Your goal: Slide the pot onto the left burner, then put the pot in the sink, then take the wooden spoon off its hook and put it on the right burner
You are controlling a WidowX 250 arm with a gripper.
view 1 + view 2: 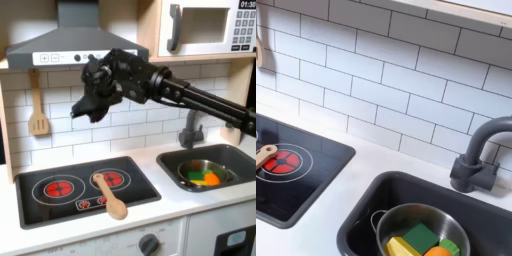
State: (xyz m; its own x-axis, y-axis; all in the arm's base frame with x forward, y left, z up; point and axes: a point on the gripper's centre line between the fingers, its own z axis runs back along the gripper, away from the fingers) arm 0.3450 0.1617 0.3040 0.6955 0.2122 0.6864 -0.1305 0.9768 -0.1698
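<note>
Fingers [93, 108] hang above wooden spoon [109, 193].

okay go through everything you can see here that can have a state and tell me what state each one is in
pot: upright in the sink, toy food inside.
sink: holding the pot.
wooden spoon: off its hook, lying across the burner on the first exterior view's right.
wooden spatula: hanging on the tiled wall.
gripper: raised above the stove, holding nothing; open or shut is unclear.
</note>
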